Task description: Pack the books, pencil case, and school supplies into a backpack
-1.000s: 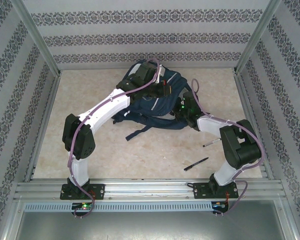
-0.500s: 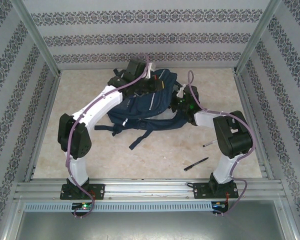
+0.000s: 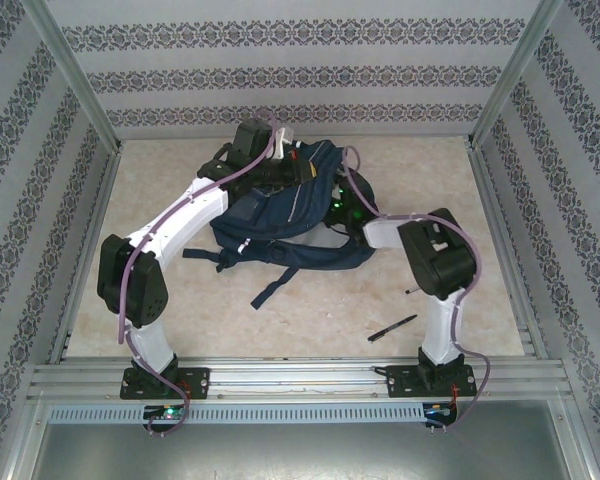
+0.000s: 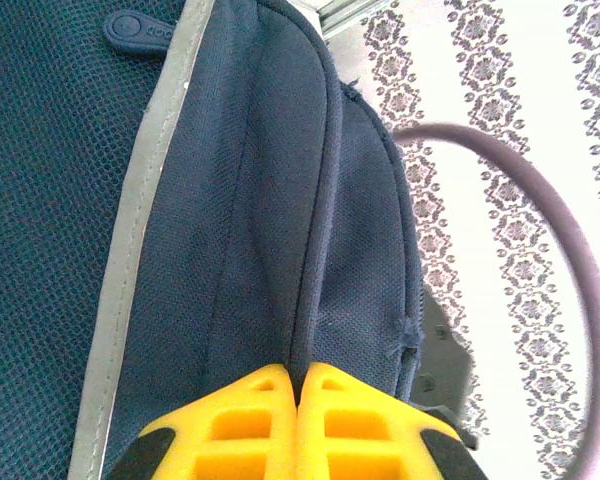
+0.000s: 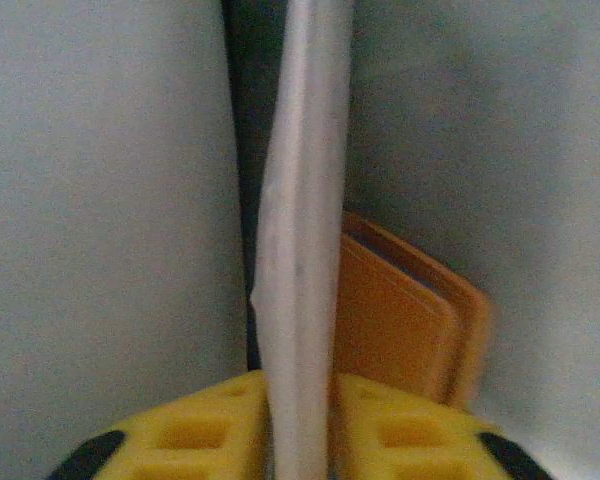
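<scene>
Overhead view, read from the bottom of the frame upward. A black pen (image 3: pixel 392 328) lies on the pale table (image 3: pixel 180 300) at lower right, just above the right arm's base. Its length slants up to the right. We judge the right arm much the nearer to it, and the left arm well apart.

Higher, at the centre, a navy backpack (image 3: pixel 290 215) lies with straps trailing to the lower left, and the right arm reaches into its right side. In the right wrist view, a flat white packet (image 5: pixel 302 200) stands edge-on inside the right claw (image 5: pixel 298 400). Its length runs straight up the frame, away from the claw. The yellow fingers (image 5: pixel 200 425) sit close on each side; we cannot tell whether they grip it or merely flank it. An orange card (image 5: pixel 400 310) rests behind, right of centre, with pale lining on both sides.

Farthest, at the backpack's top edge, the left claw (image 4: pixel 298 385) is closed tight, pinching a fabric seam. We judge this holds the mouth open.
</scene>
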`<state>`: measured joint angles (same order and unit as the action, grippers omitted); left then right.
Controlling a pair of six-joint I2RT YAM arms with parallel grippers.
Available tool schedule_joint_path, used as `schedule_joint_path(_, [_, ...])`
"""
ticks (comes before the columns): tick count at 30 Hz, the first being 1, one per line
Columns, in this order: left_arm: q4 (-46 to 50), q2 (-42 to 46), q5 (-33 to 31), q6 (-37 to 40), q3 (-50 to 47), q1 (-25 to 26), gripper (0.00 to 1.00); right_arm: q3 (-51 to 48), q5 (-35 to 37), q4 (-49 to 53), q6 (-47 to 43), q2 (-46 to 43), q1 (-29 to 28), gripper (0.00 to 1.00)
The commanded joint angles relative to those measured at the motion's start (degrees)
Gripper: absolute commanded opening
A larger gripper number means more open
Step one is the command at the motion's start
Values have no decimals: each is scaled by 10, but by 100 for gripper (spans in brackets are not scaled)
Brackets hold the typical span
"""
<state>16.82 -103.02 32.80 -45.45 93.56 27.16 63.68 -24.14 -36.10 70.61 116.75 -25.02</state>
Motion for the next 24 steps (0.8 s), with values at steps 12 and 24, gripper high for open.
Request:
schedule_joint_path(12, [-69,12,18,-9,-3,-24,0,-44,46,165,-18,-122,5,66])
schedule_joint_path(24, [210,-52,47,252,106,-46,53,-167,48,486,-188,-378,102,67])
